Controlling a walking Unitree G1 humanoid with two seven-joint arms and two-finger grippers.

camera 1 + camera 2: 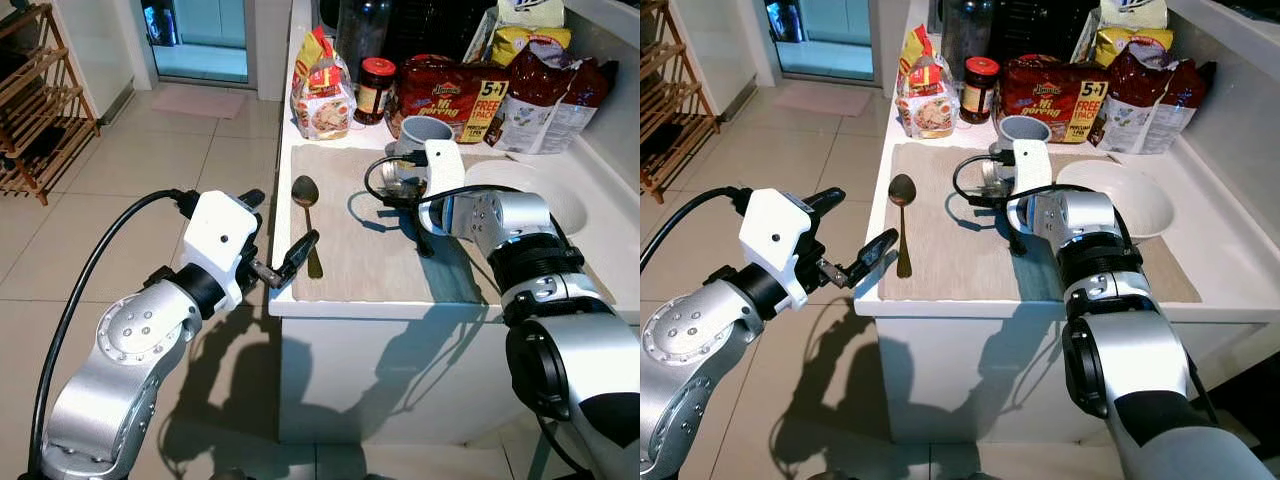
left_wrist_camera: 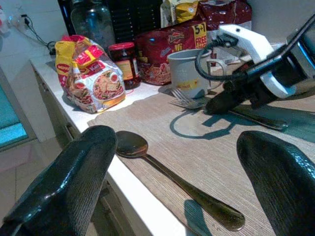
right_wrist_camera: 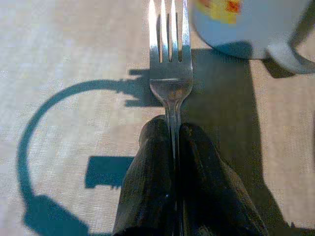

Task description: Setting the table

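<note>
Steel fork [image 3: 170,73] pinched in right gripper [image 3: 173,147] beside mug [image 1: 420,135]; left gripper [image 1: 285,235] wide open, empty, at placemat [image 1: 360,250] left edge nr spoon [image 1: 308,215].

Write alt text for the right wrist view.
The right gripper's two black fingers are shut on the handle of a silver fork, held over a beige placemat. The fork's tines point at a pale blue mug.

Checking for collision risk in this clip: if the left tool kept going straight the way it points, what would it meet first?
Can't say for sure: the open left tool at the counter edge frames the spoon in the wrist view. It is raised clear of the mat, but exactly how high is unclear, so it might pass over the spoon toward the fork that the right tool holds.
</note>
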